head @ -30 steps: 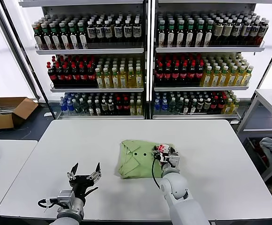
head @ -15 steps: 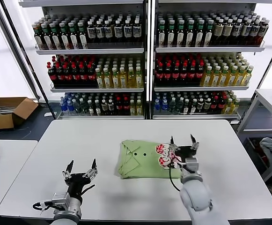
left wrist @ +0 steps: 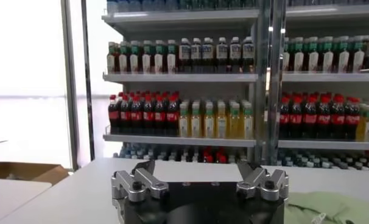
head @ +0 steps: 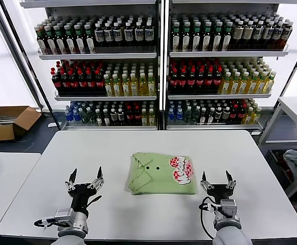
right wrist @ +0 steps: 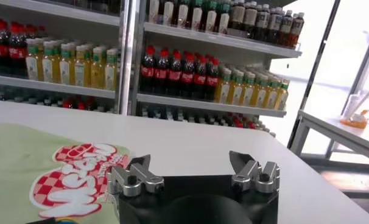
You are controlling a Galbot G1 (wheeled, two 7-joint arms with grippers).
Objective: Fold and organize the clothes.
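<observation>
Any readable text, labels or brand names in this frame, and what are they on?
Folded green shirt: red-and-white checkered logo with white lettering, too stylised and blurred to read with certainty, even in the right wrist view.
Bottles on the shelves: labels too small to read.
Cardboard box: no legible print.
No other text visible.

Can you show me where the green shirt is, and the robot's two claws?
green shirt (head: 161, 173), head view, on the plain green fabric left of its red-and-white logo.
left claw (head: 85, 179), head view, midway between its open fingertips.
right claw (head: 217, 180), head view, midway between its open fingertips.
</observation>
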